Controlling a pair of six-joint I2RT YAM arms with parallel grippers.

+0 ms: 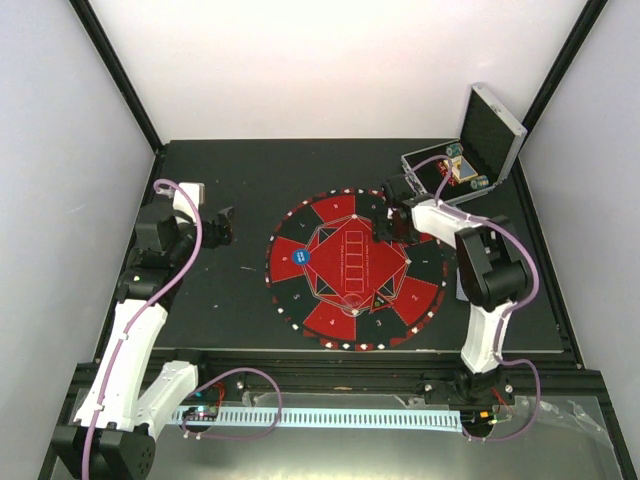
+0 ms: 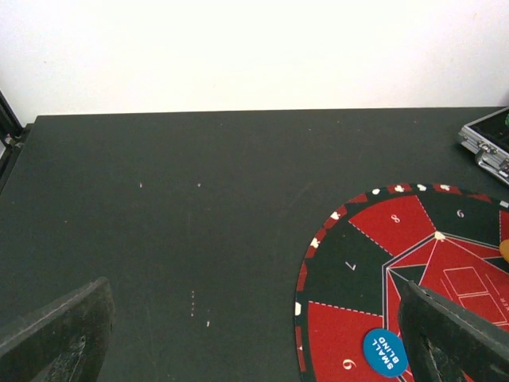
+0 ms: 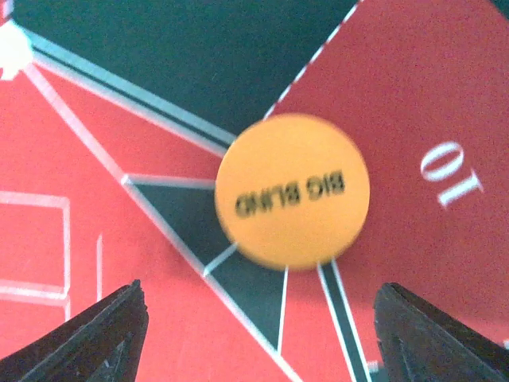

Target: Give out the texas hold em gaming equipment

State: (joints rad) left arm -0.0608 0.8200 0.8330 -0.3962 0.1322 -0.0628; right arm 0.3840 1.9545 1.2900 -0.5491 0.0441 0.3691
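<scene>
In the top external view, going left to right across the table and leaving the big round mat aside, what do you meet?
left arm's black two-finger hand → blue round Small Blind marker disc → right arm's black two-finger hand → silver hinged metal case, lid up

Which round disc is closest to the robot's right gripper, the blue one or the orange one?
The orange BIG BLIND disc, just ahead of the open right gripper. The blue SMALL BLIND disc sits far across the mat.
</scene>
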